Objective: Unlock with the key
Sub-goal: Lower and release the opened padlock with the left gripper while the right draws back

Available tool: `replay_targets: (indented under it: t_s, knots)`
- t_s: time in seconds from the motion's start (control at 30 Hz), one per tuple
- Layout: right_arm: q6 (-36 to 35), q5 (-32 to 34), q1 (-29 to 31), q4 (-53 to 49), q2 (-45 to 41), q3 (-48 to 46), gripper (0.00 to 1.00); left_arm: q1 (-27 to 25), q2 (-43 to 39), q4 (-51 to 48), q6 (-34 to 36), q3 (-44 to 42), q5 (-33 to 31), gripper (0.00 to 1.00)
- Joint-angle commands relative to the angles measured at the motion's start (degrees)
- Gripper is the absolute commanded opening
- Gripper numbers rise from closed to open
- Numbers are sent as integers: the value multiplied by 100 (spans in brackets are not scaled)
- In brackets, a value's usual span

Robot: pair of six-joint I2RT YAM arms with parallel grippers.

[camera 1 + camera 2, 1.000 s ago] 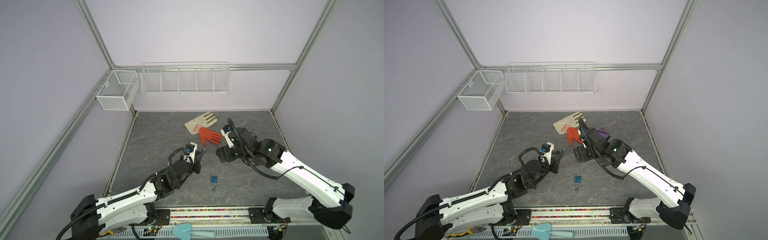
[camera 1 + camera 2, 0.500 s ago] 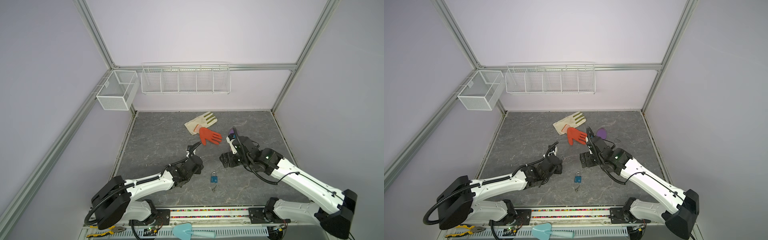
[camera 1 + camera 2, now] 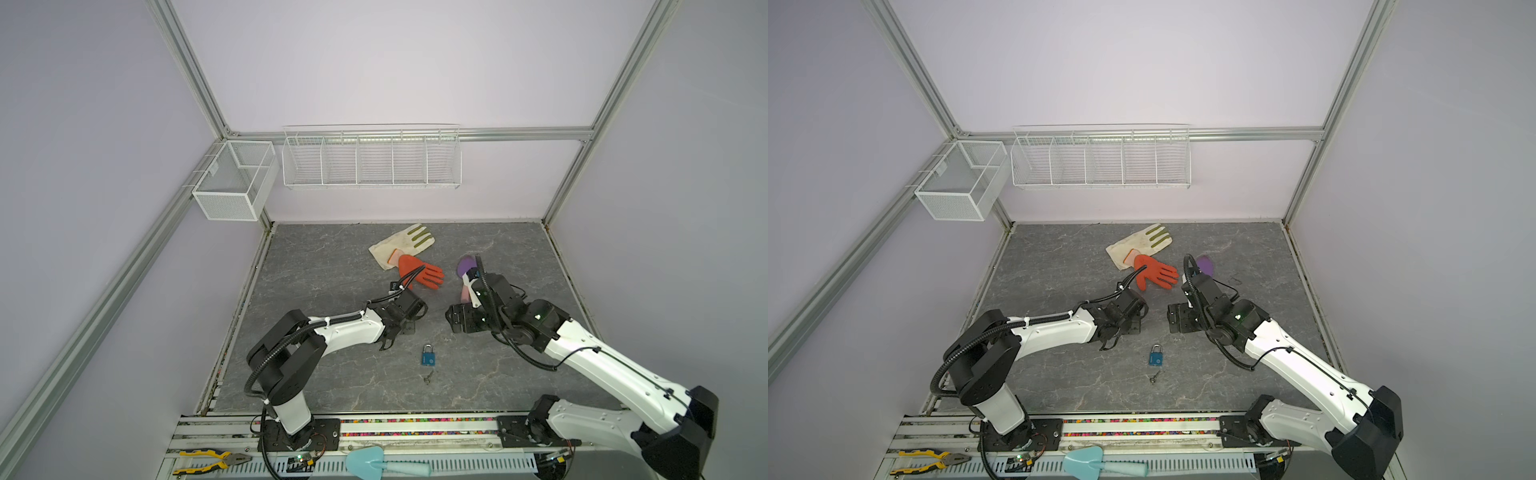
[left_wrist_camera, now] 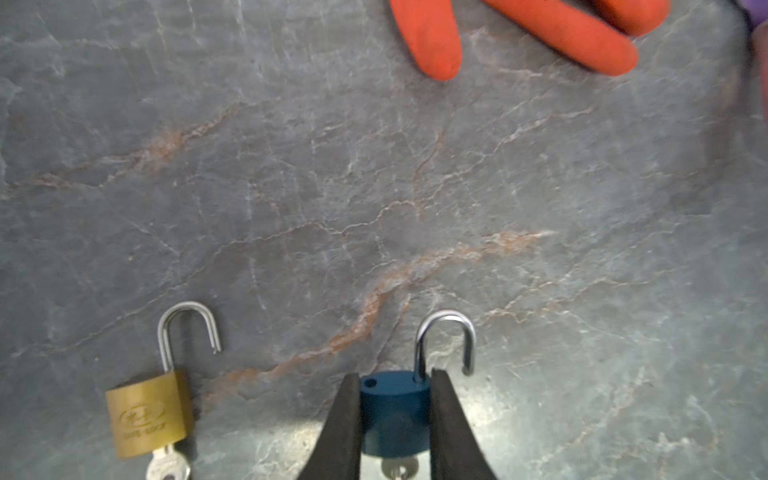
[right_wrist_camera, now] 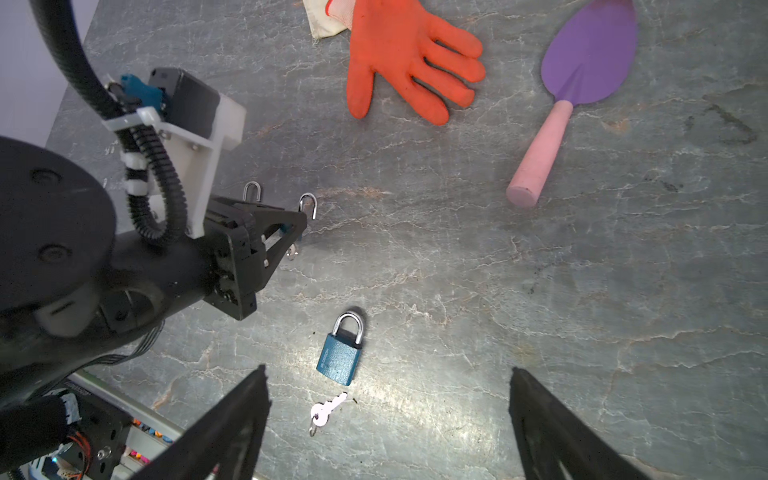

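So, quick read of this one. The left tool (image 4: 394, 374) is clenched on a small blue-bodied metal padlock with its steel shackle popped out. I'll call it the open blue padlock (image 4: 395, 411). The tool pinches the body from both sides, and a key sticks out of the base. Just beside it lies a brass padlock (image 4: 147, 413), also with its shackle swung free and a key in the bottom. My guess is those two are done and sit together on the left so they don't get mixed up with the remaining one.

The remaining one is the locked blue padlock (image 5: 340, 353). It has the same blue painted body, but both ends of the shackle are seated. It lies flat on the grey stone-look surface (image 5: 540, 291), near the front middle between the two arms. A small silver key (image 5: 326, 411) lies loose just beside its base, not inserted.

The right tool (image 5: 388, 369) is released, jaws spread wide, hovering over that lock and key with nothing in it. It looks lined up to go for the key. That pick will probably be fiddly, since the key is thin and flat on the surface. I'd also expect the left tool to have to drop its lock and steady the locked one.

The orange rubber glove (image 5: 399, 62) and the purple plastic trowel with a pink handle (image 5: 590, 54) sit well apart at the back, out of the way.
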Motion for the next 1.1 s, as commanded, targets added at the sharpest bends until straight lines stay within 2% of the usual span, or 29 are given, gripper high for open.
replay_targets:
  t_s: [0.0, 0.5, 0.67, 0.9, 1.07]
  knots:
    - [152, -107, -101, 52, -127, -159, 92, 69, 188, -449, -168, 228, 12, 0]
    - [226, -426, -109, 410, 125, -387, 92, 105, 286, -613, -400, 242, 12, 0]
    - [247, -527, -116, 454, 211, -350, 92, 111, 401, -739, -448, 359, 21, 7]
    - [217, -559, -113, 422, 279, -266, 92, 112, 264, -638, -539, 267, 19, 27]
    - [215, -595, -107, 406, 300, -233, 91, 112, 131, -691, -546, 286, -5, 33]
